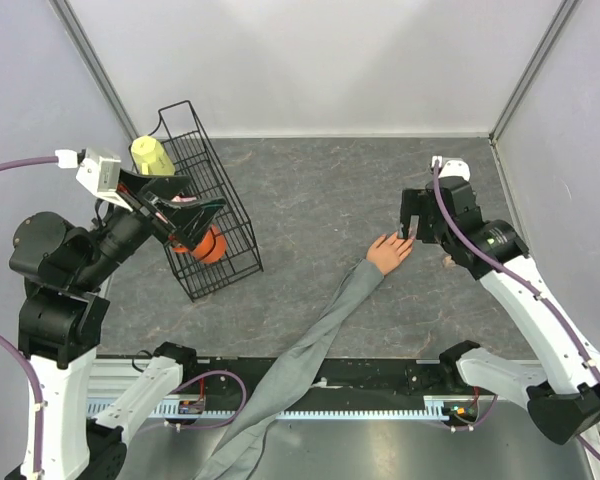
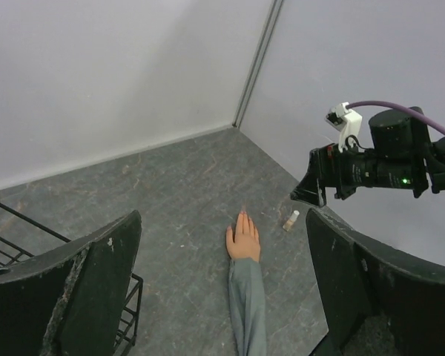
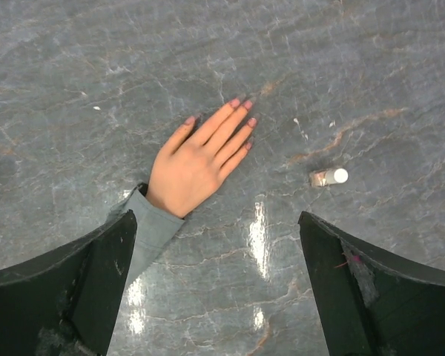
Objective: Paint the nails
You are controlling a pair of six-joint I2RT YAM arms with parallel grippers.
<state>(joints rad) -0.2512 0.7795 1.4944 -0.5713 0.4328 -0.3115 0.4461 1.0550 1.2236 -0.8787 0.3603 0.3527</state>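
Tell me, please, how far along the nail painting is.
Done: nothing certain; the nails look pinkish. In hand: nothing, left gripper and right gripper both open and empty. Left: pick up the small bottle standing beside the hand, then paint.

Black wire basket (image 1: 238, 214) far left w/ orange obj (image 1: 208, 246) inside, yellow obj (image 1: 152, 155) by its far corner. Small white-capped bottle (image 3: 328, 177) upright, right.
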